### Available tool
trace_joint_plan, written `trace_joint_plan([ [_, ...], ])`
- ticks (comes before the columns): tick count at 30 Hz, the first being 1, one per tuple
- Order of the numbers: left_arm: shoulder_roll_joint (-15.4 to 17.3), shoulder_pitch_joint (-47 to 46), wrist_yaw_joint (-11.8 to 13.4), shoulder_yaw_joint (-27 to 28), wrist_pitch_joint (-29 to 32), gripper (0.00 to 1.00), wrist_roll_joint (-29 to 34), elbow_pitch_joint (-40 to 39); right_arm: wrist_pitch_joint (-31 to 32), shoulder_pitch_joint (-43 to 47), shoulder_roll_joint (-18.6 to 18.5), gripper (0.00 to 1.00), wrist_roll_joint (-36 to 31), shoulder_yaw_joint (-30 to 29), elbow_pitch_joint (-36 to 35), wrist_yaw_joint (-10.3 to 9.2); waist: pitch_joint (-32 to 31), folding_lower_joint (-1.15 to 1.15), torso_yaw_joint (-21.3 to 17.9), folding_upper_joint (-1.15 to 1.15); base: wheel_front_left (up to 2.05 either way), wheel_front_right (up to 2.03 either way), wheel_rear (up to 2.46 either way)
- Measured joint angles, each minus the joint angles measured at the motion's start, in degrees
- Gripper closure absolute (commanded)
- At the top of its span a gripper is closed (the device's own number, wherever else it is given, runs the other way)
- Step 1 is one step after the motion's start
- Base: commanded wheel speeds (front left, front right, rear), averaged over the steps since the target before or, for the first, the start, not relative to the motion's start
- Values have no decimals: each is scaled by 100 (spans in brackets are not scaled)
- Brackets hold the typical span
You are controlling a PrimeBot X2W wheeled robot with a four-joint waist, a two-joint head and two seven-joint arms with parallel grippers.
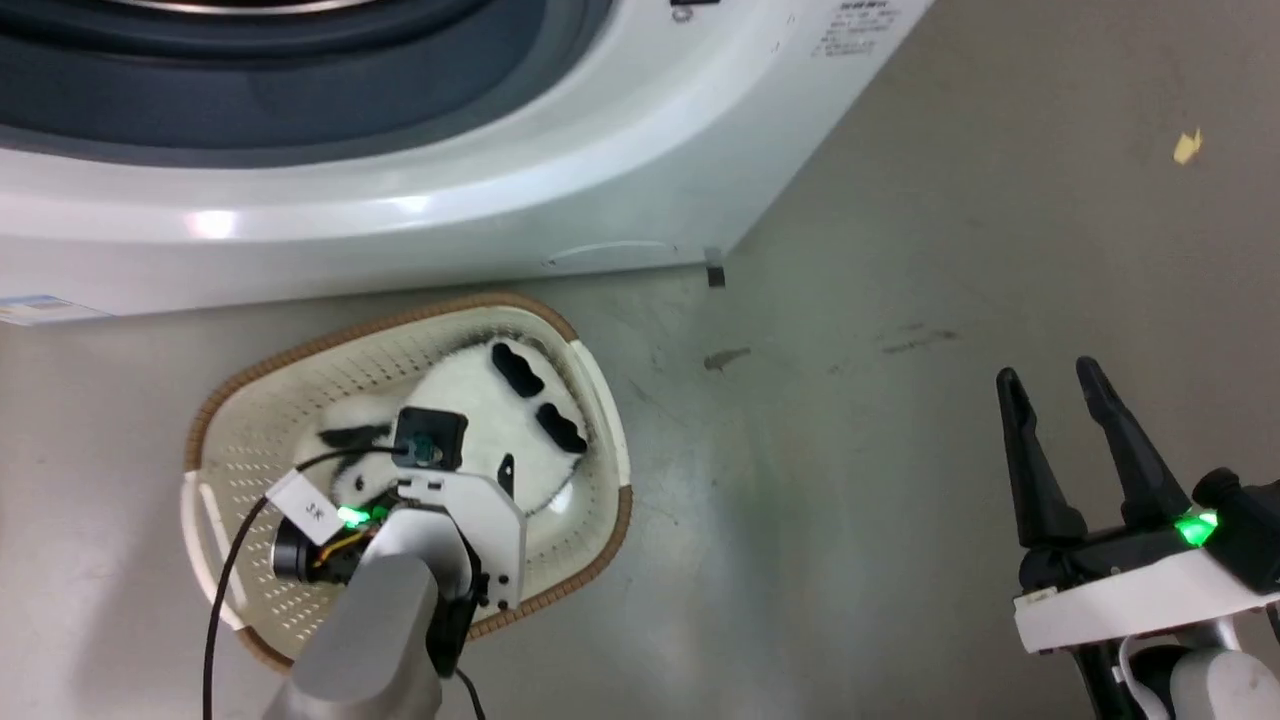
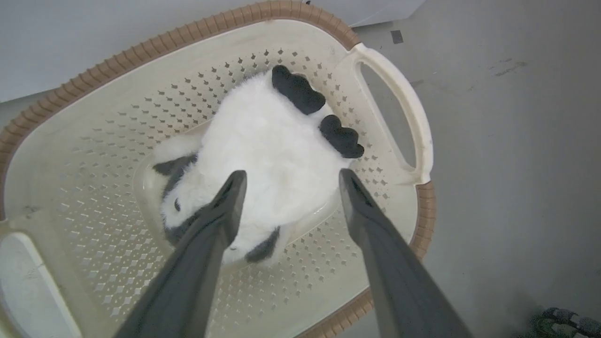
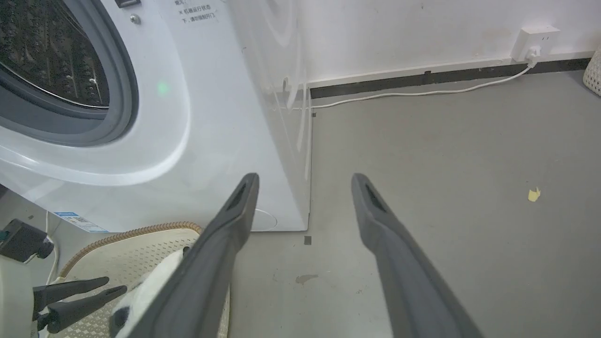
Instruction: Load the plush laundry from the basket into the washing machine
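Observation:
The plush laundry (image 1: 480, 400), a fluffy white toy with black patches, lies in the cream basket (image 1: 400, 320) on the floor in front of the washing machine (image 1: 500, 200). My left arm (image 1: 440, 500) reaches down over the basket. In the left wrist view my left gripper (image 2: 291, 174) is open, its fingers spread on either side of the plush laundry's (image 2: 272, 136) white body inside the basket (image 2: 141, 47). My right gripper (image 1: 1048, 375) hangs open and empty over bare floor at the lower right. The right wrist view looks past my right gripper (image 3: 305, 178) to the steel drum (image 3: 47, 47).
Bare grey floor (image 1: 950, 250) stretches to the right of the machine. A yellow scrap (image 1: 1186, 147) lies on it, and a black tape mark (image 1: 715, 275) sits by the machine's corner. A wall socket (image 3: 535, 35) with a white cable runs along the skirting.

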Motion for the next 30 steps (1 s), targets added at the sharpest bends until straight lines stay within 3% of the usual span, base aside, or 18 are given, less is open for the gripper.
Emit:
trace_joint_plan([
  [10,276,-681,196,-378,183,0,-154,644,-131,-190,-70,0,328,86,-86,0,634,0,-185,0,0,0,0],
  [28,478,-1682,463,-967,162,0,-522,1611,-347,-509,-162,0,869,250,-153,0,1590,0,-542,0,0,0,0],
  [29,487,-1726,444,-1014,145,95,-549,1653,-353,-522,-167,0,894,255,-154,0,1631,0,-562,0,0,0,0],
  [30,502,-1772,438,-1056,107,100,-552,1700,-361,-532,-170,0,912,261,-155,-1,1668,0,-584,0,0,0,0],
])
